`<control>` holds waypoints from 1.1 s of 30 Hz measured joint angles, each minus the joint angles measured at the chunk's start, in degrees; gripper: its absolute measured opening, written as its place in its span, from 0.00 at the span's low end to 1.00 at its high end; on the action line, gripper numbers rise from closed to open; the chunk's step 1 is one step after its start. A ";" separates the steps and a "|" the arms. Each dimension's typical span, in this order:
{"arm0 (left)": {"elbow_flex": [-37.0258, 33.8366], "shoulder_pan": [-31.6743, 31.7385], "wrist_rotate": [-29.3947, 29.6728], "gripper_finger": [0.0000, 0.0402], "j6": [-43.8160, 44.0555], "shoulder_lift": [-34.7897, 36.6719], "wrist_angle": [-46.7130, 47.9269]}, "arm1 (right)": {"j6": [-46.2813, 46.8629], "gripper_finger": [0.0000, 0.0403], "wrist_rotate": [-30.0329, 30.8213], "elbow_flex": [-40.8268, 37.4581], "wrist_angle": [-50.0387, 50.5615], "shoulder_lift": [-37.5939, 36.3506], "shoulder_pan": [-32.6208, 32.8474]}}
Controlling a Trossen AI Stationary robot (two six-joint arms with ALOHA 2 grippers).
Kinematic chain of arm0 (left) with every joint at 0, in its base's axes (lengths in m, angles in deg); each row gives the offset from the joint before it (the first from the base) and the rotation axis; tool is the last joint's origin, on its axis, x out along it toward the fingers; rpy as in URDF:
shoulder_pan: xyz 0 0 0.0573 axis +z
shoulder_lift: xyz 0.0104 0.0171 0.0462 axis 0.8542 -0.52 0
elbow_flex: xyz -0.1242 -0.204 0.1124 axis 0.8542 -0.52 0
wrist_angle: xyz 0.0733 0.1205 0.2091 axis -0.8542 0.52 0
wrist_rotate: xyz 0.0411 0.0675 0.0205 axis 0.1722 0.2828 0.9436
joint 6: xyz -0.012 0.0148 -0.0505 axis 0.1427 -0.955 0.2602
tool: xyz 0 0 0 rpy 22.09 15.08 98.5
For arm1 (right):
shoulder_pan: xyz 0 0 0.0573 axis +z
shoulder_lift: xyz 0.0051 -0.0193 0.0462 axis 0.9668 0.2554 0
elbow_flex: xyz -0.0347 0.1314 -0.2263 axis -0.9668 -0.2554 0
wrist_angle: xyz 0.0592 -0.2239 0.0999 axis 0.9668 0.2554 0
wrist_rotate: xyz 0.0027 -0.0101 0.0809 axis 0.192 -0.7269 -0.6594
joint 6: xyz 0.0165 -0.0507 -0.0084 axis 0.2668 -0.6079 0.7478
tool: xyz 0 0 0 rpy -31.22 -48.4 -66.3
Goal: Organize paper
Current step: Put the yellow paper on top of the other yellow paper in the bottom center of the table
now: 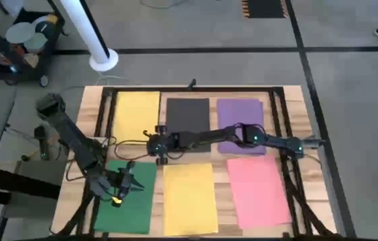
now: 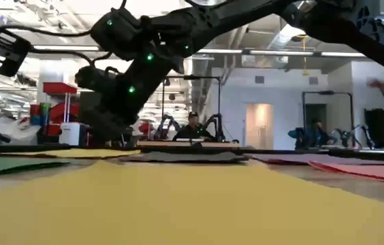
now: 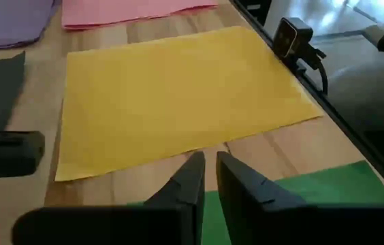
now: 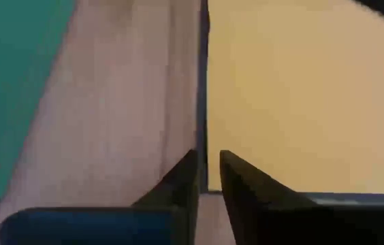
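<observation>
Light: bright and even, from ceiling strip lamps (image 2: 144, 47) seen in the low view.
Shadows: faint and soft under the arms on the table (image 1: 92, 100).
Glare: none on the matte paper; a white doorway (image 2: 258, 126) is blown out.
Blur: in the low view the near yellow sheet (image 2: 178, 204) is out of focus.
Right wrist view: soft overall; the right gripper (image 4: 208, 173) shows smeared edges.
Left wrist view: sharper, with the left gripper (image 3: 209, 178) fairly crisp.
</observation>
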 joint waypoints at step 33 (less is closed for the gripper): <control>0.00 0.00 0.06 0.09 -0.09 0.01 0.86 | 2.90 0.22 -2.25 0.00 1.90 0.00 -1.41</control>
